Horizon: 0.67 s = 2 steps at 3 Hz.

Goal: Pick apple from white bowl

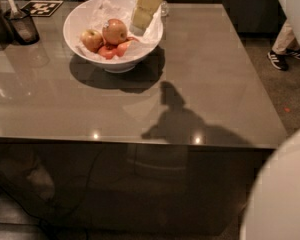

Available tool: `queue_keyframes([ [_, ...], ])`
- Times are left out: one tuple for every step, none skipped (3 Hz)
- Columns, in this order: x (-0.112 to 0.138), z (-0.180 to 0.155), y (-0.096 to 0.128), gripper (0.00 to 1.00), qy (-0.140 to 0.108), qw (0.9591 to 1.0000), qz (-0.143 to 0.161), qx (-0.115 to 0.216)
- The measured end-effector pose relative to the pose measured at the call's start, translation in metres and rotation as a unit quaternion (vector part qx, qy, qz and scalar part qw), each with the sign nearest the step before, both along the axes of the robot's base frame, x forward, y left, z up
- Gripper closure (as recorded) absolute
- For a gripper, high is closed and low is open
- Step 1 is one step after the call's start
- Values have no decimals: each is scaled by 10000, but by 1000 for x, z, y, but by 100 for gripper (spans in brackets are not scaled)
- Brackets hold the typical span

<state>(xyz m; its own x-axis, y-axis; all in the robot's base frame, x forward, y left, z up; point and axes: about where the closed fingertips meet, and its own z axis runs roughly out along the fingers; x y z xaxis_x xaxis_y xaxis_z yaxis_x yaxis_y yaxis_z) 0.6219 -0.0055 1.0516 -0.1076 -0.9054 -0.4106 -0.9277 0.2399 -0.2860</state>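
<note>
Gripper (pixel 141 20) hangs over white bowl (pixel 119 66)'s right rim; open or shut, can't tell. Apple (pixel 114 31), round, reddish-orange w/ yellow blush, sits just left of it.

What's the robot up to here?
The robot's claw hangs over the right side of the white bowl, just right of the apple and, as far as I can see, not touching it. The apple lies in the bowl on crumpled paper, beside a smaller yellow apple and some small red fruits. Nothing is lifted yet. The bowl stands at the back left of the grey table.
</note>
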Motion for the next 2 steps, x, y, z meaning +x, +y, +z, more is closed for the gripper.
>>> queue_keyframes([
  [40,-5,13,0,82,9992,-391,13],
  [72,-22,27,0,243,9975,-660,29],
])
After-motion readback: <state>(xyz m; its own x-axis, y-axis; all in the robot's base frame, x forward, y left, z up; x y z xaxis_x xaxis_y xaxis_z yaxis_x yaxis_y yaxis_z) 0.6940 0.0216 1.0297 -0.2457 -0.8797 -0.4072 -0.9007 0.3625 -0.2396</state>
